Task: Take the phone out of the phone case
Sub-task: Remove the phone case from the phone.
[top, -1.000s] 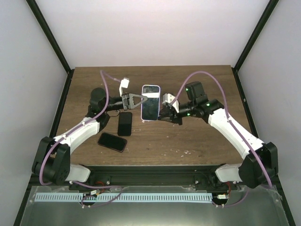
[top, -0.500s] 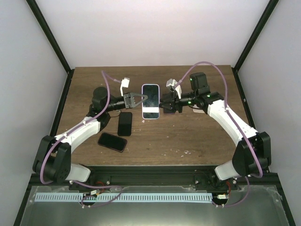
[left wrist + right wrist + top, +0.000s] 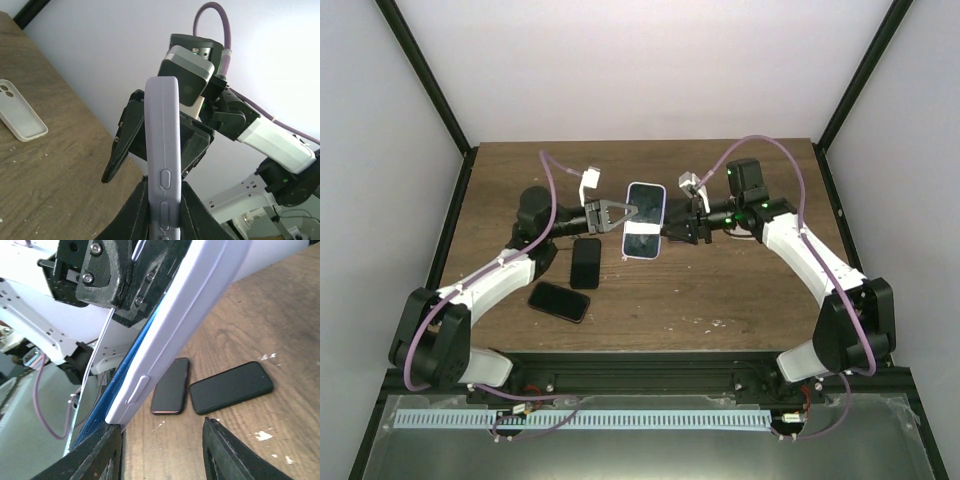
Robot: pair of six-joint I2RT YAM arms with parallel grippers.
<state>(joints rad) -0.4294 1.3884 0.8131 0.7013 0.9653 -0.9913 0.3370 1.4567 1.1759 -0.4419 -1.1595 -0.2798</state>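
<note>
Top external view has the left hand (image 3: 630, 213) clenched on one long edge of the lavender silicone phone case (image 3: 162, 145), holding it clear above the brown wooden tabletop (image 3: 740, 290). The glossy dark-screened phone (image 3: 642, 238) sits inside the case, screen facing up. The right hand (image 3: 670, 230) is at the opposite long edge; right wrist view shows its black fingers (image 3: 107, 452) spread apart and released, the case edge running down towards one of them. Two bare black smartphones (image 3: 585, 262) (image 3: 558, 300) lie flat beneath and in front of the left hand. A white empty case (image 3: 22, 117) lies apart, under the right arm
</note>
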